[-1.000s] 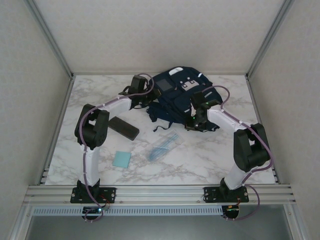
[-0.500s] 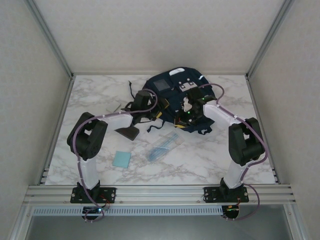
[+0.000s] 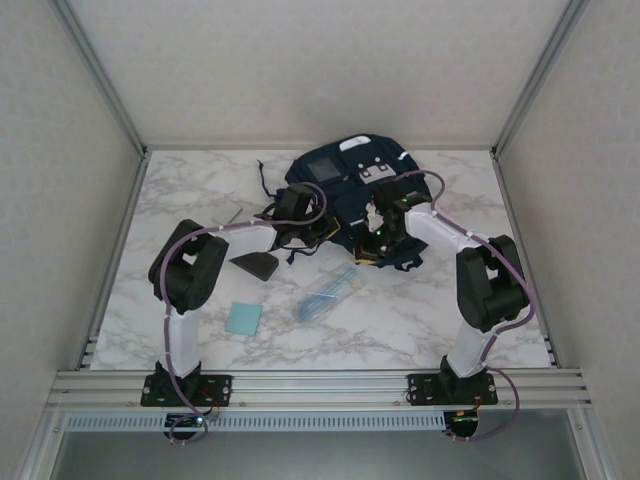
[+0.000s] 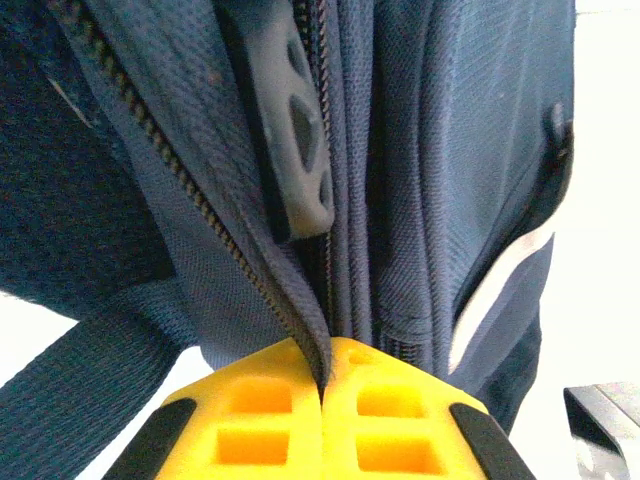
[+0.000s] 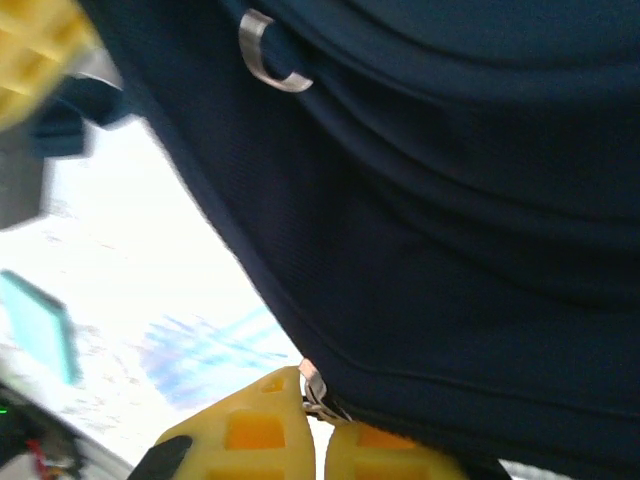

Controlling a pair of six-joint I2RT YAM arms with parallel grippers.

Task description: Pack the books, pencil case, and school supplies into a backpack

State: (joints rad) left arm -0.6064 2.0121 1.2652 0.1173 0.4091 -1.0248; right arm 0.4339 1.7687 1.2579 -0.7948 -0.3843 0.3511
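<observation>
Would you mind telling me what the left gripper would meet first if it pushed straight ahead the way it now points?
The backpack: the left gripper is shut on its zipper edge, with blue fabric and a grey zipper pull directly ahead.

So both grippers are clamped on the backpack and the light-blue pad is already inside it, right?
Not quite. The left gripper and right gripper do clamp the backpack, but the light-blue pad lies on the table, as the top view shows.

Left arm (image 3: 235, 240), right arm (image 3: 445, 232) at backpack (image 3: 350, 190); pencil case (image 3: 255, 264), clear packet (image 3: 328, 292), blue pad (image 3: 243, 318) on marble table (image 3: 400, 320).
</observation>
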